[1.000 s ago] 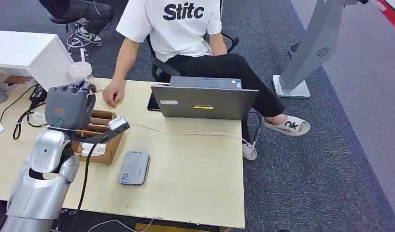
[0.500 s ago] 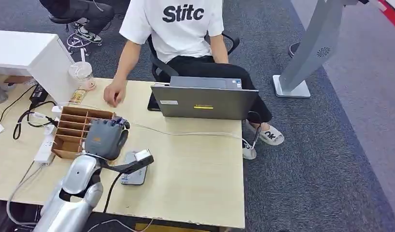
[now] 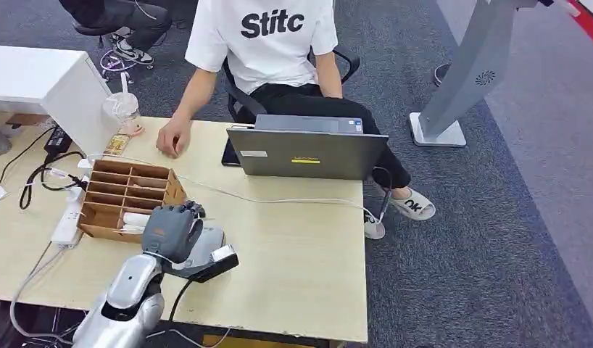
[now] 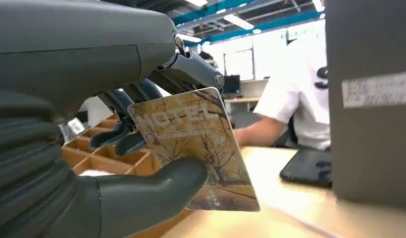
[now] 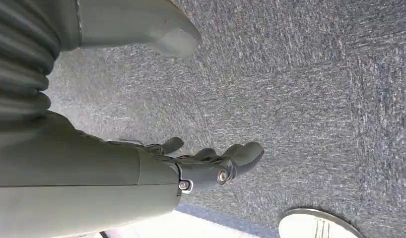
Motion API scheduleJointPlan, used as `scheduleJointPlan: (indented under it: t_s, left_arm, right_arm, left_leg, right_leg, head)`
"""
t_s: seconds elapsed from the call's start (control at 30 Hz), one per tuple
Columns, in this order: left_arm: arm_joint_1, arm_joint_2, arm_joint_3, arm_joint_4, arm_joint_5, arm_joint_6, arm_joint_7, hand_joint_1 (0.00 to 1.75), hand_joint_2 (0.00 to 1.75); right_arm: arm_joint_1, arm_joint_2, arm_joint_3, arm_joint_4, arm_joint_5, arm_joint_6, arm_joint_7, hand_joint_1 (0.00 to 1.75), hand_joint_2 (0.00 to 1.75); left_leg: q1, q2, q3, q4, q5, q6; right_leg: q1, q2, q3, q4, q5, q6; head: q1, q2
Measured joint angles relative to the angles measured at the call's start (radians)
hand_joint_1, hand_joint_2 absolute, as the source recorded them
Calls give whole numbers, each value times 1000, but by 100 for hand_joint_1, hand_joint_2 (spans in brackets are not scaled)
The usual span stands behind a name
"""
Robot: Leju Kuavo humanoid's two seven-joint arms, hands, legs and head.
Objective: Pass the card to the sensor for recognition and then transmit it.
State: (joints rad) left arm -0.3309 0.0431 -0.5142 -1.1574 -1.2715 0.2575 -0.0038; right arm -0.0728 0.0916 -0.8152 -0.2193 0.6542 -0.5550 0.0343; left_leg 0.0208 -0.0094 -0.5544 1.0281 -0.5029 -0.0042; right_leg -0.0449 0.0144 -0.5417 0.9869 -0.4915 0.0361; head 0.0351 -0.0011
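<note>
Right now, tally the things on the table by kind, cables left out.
Grey laptop: 1
Brown wooden compartment box: 1
Grey flat card sensor: 1
Clear plastic cup: 1
White power strip: 1
Black phone: 1
Yellow patterned card or packet: 1
Black power adapter: 1
Total: at least 8

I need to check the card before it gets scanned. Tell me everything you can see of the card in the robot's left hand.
The card is a thin, flat rectangle with rounded corners, printed with bare tree branches on a tan and yellow ground and pale lettering near one end. It looks like stiff plastic, unbent. The left hand pinches it, thumb on the printed face and dark fingers behind. It is tilted, close above the table.
</note>
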Motion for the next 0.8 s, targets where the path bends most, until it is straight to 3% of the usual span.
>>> scheduleJointPlan:
  t_s: [0.8]
  left_arm:
    - [21, 17, -3, 88, 12, -7, 39, 175, 175]
  right_arm:
    - [4, 5, 0, 0, 44, 11, 13, 0, 175]
  left_leg:
    - [0, -1, 0, 0, 0, 0]
  right_leg:
    - [0, -1, 1, 0, 0, 0]
  head:
    - [0, 0]
